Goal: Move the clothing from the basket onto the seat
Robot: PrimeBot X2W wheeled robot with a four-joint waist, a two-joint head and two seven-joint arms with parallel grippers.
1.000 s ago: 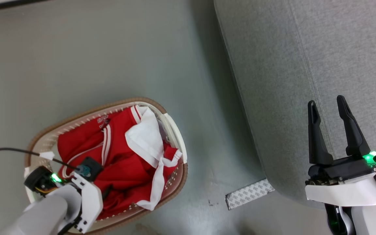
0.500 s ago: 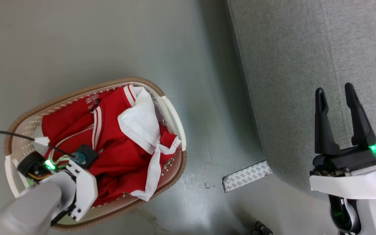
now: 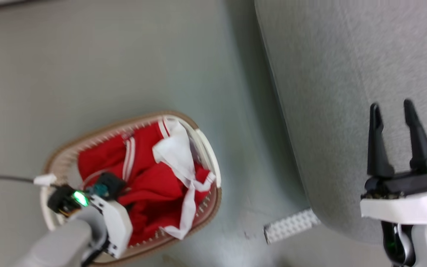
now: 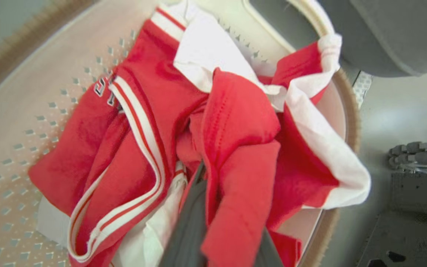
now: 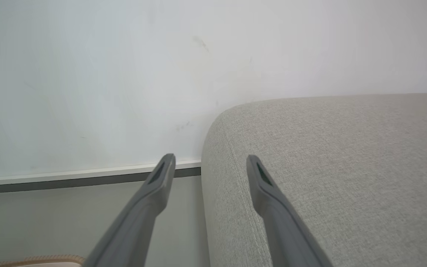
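Note:
The clothing [image 3: 150, 185], bright red with white stripes plus a white cloth piece, lies bunched in the cream basket [image 3: 207, 148] on the floor at lower left. My left gripper [image 3: 119, 193] reaches down into the pile. In the left wrist view, the left gripper [image 4: 208, 174] is shut on a fold of red clothing [image 4: 235, 122], which drapes over its dark fingers [image 4: 189, 222]. The basket wall [image 4: 20, 122] curves round the pile. My right gripper [image 3: 391, 105] stands open and empty over the light-grey seat [image 3: 328, 74]. Seen from its own wrist, the right gripper [image 5: 209, 159] sits at the rounded edge of the seat [image 5: 347, 167].
A white patterned strip [image 3: 291, 225] lies on the grey floor between the basket and the seat corner. A dark cable [image 3: 2, 179] runs off left from my left wrist. A pale wall with a baseboard [image 5: 87, 174] stands behind the seat.
My left gripper has gone from open to shut on the red clothing in the basket. The head camera has shifted, so the whole picture has moved. The right gripper stays open.

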